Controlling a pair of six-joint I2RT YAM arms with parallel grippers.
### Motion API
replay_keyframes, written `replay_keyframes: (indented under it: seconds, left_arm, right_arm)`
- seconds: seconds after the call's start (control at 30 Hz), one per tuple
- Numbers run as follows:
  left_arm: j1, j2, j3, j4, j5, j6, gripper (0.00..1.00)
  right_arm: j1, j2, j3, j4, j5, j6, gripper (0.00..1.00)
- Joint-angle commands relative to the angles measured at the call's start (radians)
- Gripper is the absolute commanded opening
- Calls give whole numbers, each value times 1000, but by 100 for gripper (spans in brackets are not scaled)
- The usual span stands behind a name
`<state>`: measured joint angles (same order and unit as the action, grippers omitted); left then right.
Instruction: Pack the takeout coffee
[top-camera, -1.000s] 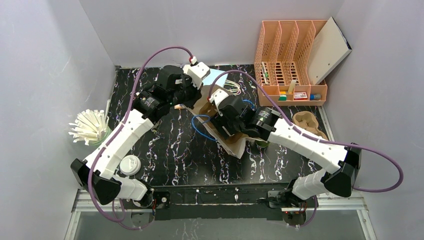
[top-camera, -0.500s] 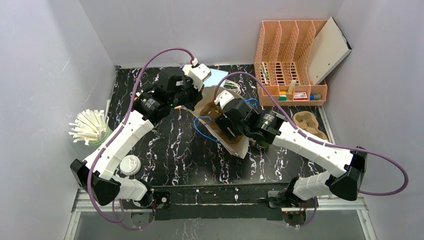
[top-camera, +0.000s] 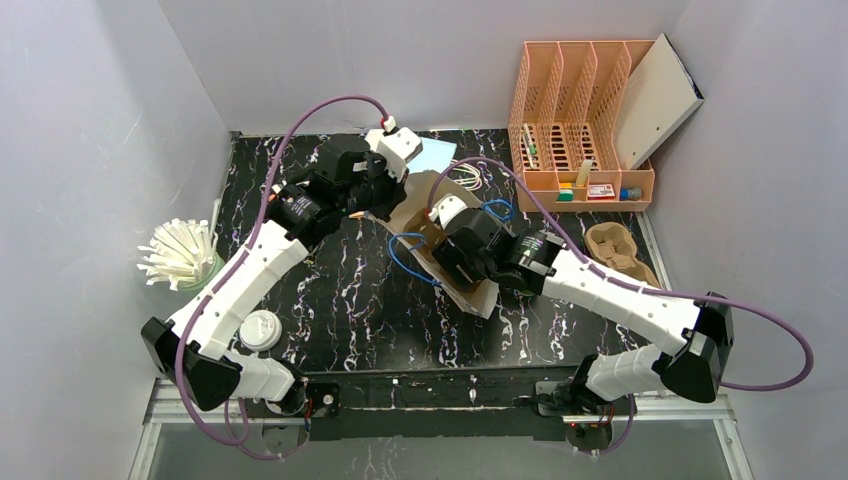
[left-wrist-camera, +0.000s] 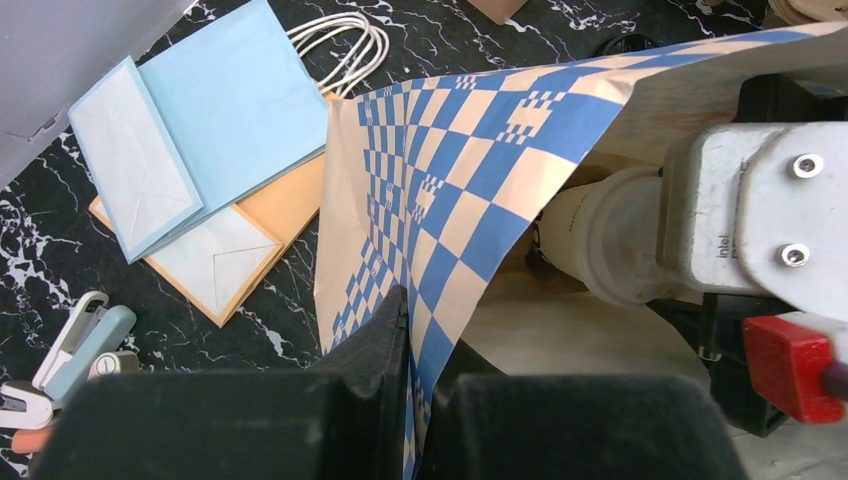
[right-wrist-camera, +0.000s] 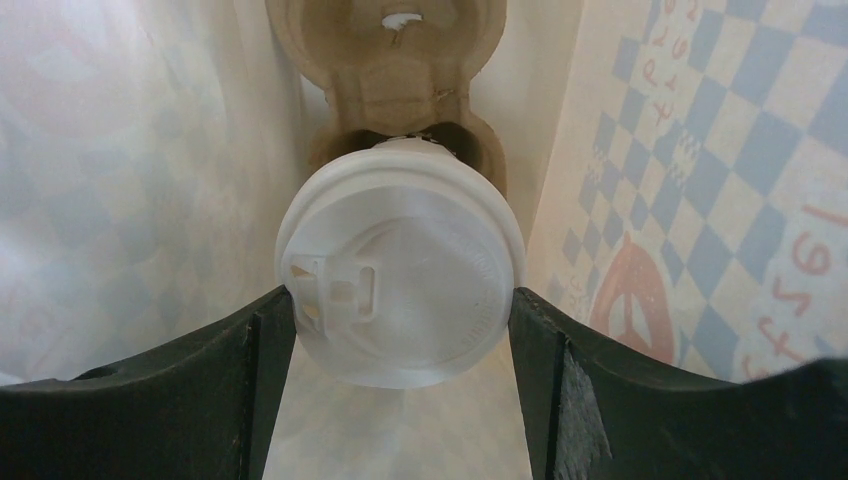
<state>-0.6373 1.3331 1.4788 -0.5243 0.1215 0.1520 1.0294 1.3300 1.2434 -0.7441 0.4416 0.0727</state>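
The counter (top-camera: 330, 290) is a glossy black slab veined with white, with plain pale-grey walls (top-camera: 90, 150) at its left, back and right sides.

The left end effector (left-wrist-camera: 418, 350) has its matte black fingers pressed together on the upper edge of a paper bag (left-wrist-camera: 450, 180), the thin sheet pinched between them. The bag is tan kraft printed with blue checks and stands open between the two arms. Beyond these fingers and to one side, a light-blue paper bag (left-wrist-camera: 230, 90) with white cord handles lies flat on the counter. An orange-tan one (left-wrist-camera: 290, 200) lies partly under it.

The right end effector (right-wrist-camera: 400, 310) is inside the checked bag. Its fingers are spread wide and bear on opposite sides of the round white plastic lid of the takeout coffee (right-wrist-camera: 400, 260). The cup body below the lid is hidden. The takeout coffee is therefore within the bag, held between the fingers. Just past it lies a moulded brown pulp carrier (right-wrist-camera: 390, 60), rough-surfaced, with rounded pockets. Whether the cup rests in the nearer pocket cannot be told.

Well apart from both end effectors:
- A second pulp carrier (top-camera: 612, 248) lies outward of the right arm.
- A holder bristling with white straws (top-camera: 185, 255) stands outward of the left arm, by the wall.
- A peach lattice file rack (top-camera: 580, 110) stands farthest off, against the back wall.
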Motion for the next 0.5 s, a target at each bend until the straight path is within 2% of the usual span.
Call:
replay_keyframes:
  seconds: [0.0, 0.47]
  left_arm:
    - [-5, -4, -5, 1, 37, -18, 0]
    - [-6, -5, -53, -9, 70, -51, 0]
  right_arm:
    - [1, -29, -37, 119, 46, -37, 22]
    - [1, -27, -116, 196, 20, -69, 22]
